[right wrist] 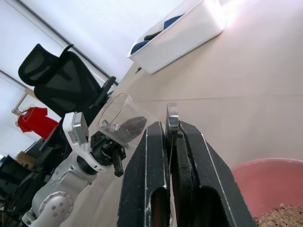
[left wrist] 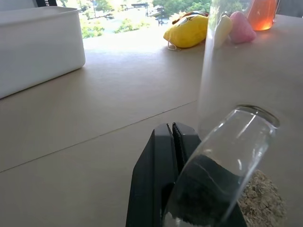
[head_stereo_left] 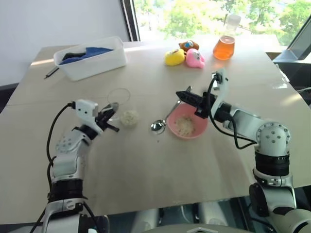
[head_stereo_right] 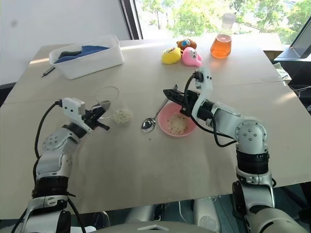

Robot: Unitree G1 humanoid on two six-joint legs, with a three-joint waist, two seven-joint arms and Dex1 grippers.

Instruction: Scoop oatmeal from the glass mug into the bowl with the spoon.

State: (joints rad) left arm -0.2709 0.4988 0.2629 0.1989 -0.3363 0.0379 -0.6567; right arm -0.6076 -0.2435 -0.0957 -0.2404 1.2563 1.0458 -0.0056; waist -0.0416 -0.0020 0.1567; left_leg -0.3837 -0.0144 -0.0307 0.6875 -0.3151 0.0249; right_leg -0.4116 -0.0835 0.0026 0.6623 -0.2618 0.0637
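Note:
My left gripper (head_stereo_left: pixel 113 108) is shut on the handle of the glass mug (head_stereo_left: pixel 119 98) and holds it tilted; the left wrist view shows the closed fingers (left wrist: pixel 163 156) against the clear glass (left wrist: pixel 227 156). A small heap of oatmeal (head_stereo_left: pixel 129 118) appears to lie at the bottom of the mug. The pink bowl (head_stereo_left: pixel 187 127) sits right of centre with oatmeal (head_stereo_left: pixel 185 125) in it. The spoon (head_stereo_left: pixel 158 125) is held bowl-down above the table between mug and pink bowl. Its handle slants up into my right gripper (head_stereo_left: pixel 181 94), which is shut on the handle's end (right wrist: pixel 171 118).
A white tub (head_stereo_left: pixel 90 60) holding blue cloth stands at the back left, a dark pen (head_stereo_left: pixel 51 73) beside it. Yellow (head_stereo_left: pixel 174 57) and pink (head_stereo_left: pixel 195 58) toys and a flask of orange liquid (head_stereo_left: pixel 224 46) stand at the back. A black office chair (right wrist: pixel 61 75) stands beyond the table.

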